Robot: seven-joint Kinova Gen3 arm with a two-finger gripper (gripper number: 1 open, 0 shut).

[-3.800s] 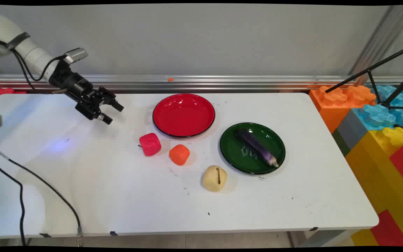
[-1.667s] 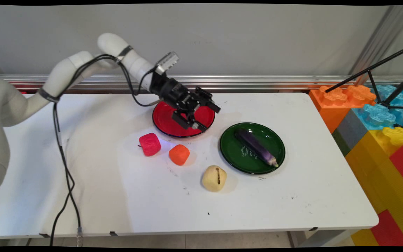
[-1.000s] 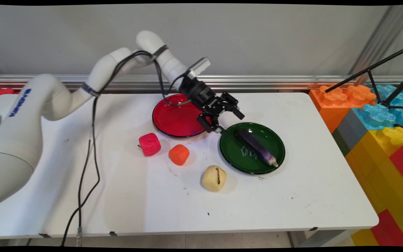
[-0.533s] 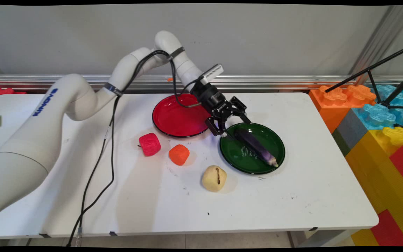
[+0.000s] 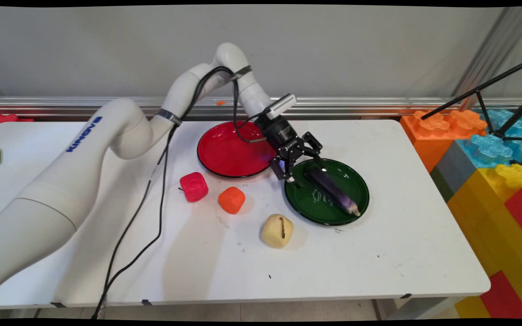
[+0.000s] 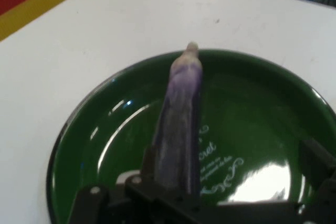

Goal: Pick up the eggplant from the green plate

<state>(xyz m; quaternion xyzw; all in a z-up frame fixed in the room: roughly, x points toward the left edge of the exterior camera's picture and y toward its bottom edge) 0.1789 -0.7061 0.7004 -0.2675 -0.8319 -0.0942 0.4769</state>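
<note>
Main view first: nearest us on the white table [image 5: 342, 271] lies a pale yellow toy potato [image 5: 277, 231], then an orange toy fruit [image 5: 232, 200] and a pink-red toy apple [image 5: 194, 186] farther back and to the left. Behind and to the right of the potato sits the green plate [image 5: 360, 199], and in it a purple eggplant [image 5: 333, 190] lies slantwise, its pale tip toward the near right rim.

We see the gripper [image 5: 304, 174] down at the far left end of that eggplant, its jaws spread wide, one finger on each side of the dark blunt end. Whether a finger touches the eggplant we cannot tell. In the hand view the eggplant [image 6: 181, 124] runs straight away from the gripper [image 6: 210, 203], between the two fingers, with the green plate [image 6: 273, 108] filling most of the picture and white lettering on its floor beside the vegetable.

Against the earliest picture, the arm has swung from the far left of the table across to the right. It passed over the red plate [image 5: 224, 154] and has come down over the green one. Half a second ago the gripper was slightly higher and farther back. The plates, the fruit and the eggplant lie where they lay.

The red plate, behind the fruit and just left of the gripper, holds nothing. Coloured toy blocks [image 5: 492, 149] stand well off to the right of the table.
</note>
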